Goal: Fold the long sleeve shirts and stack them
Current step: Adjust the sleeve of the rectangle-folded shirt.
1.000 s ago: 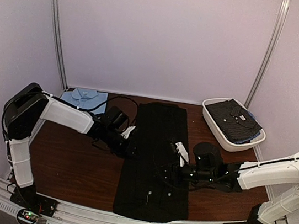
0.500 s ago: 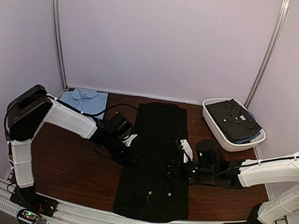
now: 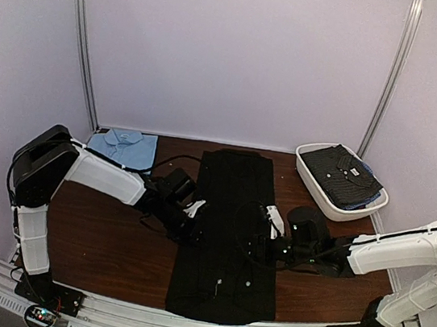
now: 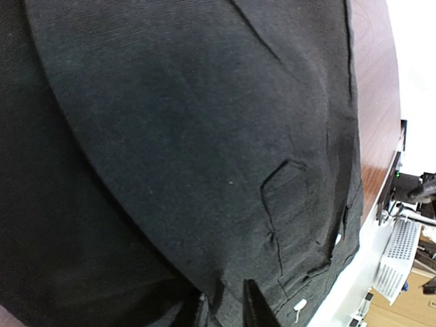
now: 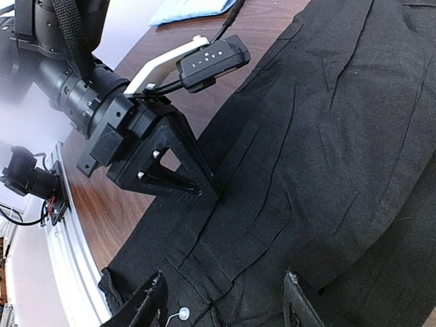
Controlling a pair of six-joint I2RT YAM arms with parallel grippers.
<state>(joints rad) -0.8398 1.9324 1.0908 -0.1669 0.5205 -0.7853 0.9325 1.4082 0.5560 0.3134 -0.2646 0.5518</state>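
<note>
Top external: black shirt lies flat mid-counter as one long narrow strip, running 12 to 6 o'clock.
Blue shirt: folded small, collar up, at 10 o'clock on the counter, well apart from the black one.
Tub: at 2 o'clock; holds dark dotted shirts, bundled, with a pale blue edge showing beneath them.
Left hand: tips down on the strip's 9 o'clock edge, about midway along. Left wrist view shows its fingers close together with black cloth around them. Cannot tell whether any cloth is actually pinched.
Right hand: spread wide, nothing between the fingers, low over the strip's 3 o'clock side, opposite the left hand.
Progress (judged): blue shirt looks done and starts the stack. Black shirt appears to have its sides and sleeves folded in already.
Left to do (judged): fold the black strip crosswise, set it on the blue shirt, then repeat for the shirts in the tub. Well under half complete.
Step in hand (judged): taking hold of the strip's edges for a cross fold.
</note>
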